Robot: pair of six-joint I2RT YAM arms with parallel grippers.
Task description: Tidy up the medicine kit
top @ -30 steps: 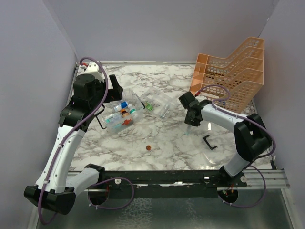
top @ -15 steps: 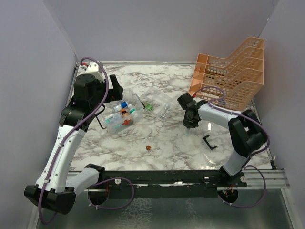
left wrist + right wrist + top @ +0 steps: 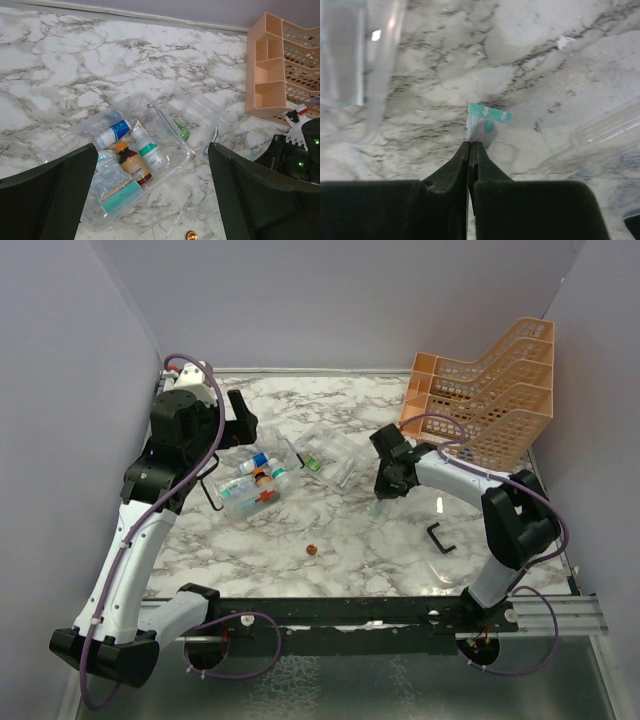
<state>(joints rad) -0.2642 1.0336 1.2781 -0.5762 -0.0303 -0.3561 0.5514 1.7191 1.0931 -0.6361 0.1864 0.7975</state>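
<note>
The medicine kit (image 3: 250, 490) is a clear box lying open at the centre left, its clear lid (image 3: 338, 455) folded out to the right. Small bottles (image 3: 134, 161) and a teal sachet (image 3: 117, 196) lie inside the kit (image 3: 167, 167). My left gripper (image 3: 236, 420) hovers over the box, open and holding nothing (image 3: 152, 146). Just right of the lid, my right gripper (image 3: 381, 487) is shut (image 3: 470, 144) on a small teal-and-white sachet (image 3: 487, 125), held above the marble.
An orange mesh tiered rack (image 3: 490, 400) stands at the back right. A black U-shaped handle (image 3: 438, 538) lies loose on the table at the front right. A small red-gold cap (image 3: 312, 550) sits in front of the kit. Purple walls close in both sides.
My right gripper closed fully on the sachet and moved left, toward the lid. The left arm shifted only slightly and stayed open.
</note>
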